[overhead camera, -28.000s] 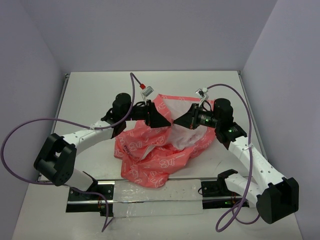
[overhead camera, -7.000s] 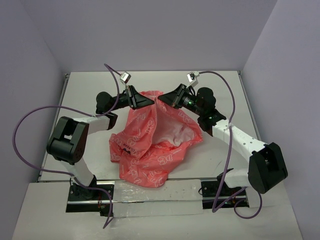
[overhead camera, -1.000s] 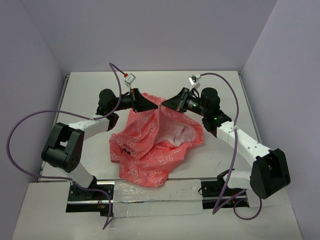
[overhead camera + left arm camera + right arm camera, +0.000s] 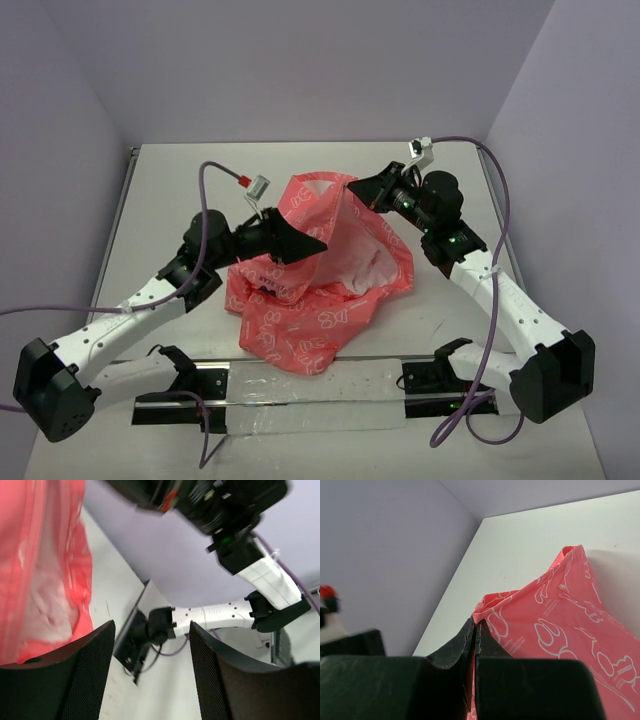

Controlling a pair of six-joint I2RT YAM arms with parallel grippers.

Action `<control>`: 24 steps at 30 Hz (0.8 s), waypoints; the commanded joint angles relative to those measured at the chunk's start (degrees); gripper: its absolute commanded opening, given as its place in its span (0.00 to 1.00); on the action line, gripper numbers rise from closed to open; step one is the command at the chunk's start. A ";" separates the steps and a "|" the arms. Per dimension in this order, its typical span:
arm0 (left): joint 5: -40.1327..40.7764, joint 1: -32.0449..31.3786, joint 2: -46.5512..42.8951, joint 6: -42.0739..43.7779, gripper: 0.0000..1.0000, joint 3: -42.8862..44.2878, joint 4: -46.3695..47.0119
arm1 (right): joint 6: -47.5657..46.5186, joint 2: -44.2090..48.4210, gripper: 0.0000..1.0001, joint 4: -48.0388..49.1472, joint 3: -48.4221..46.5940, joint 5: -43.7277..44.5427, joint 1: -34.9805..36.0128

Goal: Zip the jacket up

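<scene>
Several illegible print lines (image 4: 512,642) on the jacket (image 4: 560,627)

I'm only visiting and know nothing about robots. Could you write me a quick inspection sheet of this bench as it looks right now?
Surface: white table, flat, no spills seen.
Job's things: jacket, coral-pink, crumpled, front open with white lining showing.
Clutter: nothing seen.
Tools: right tool shut on the jacket's far edge; left tool open above the jacket, nothing between its fingers.
Cables: purple cables loop from each arm's wrist, none lying on the jacket.
Surroundings: plain lavender walls on three sides.
</scene>
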State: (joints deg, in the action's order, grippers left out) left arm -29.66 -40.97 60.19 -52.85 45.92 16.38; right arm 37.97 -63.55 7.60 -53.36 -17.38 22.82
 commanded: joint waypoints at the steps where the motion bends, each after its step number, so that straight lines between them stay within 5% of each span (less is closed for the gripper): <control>1: 12.27 -4.05 1.46 -15.23 0.59 -7.18 13.12 | -0.53 2.11 0.00 3.24 -1.86 1.30 0.47; 3: 10.93 -4.30 4.90 -19.60 0.50 -12.07 27.58 | -0.52 2.20 0.00 2.69 -2.45 1.47 0.47; 8: 5.91 -5.51 15.00 -23.63 0.56 -10.94 42.54 | 0.54 1.76 0.00 2.14 -3.43 -0.09 0.49; 14: 5.50 -6.80 24.46 -24.10 0.50 -6.45 47.75 | 1.39 1.64 0.00 1.86 -3.74 -1.27 0.55; 18: 9.14 -6.58 29.22 -24.14 0.31 -4.82 52.37 | 1.33 2.33 0.00 1.43 -4.33 -1.88 0.51; 24: 12.87 -6.23 33.57 -21.24 0.30 -3.15 59.60 | 1.47 3.09 0.00 0.92 -4.64 -3.65 0.30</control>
State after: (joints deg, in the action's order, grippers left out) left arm -20.39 -47.47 92.79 -76.33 40.28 65.76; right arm 39.13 -63.39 5.93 -54.48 -19.52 23.00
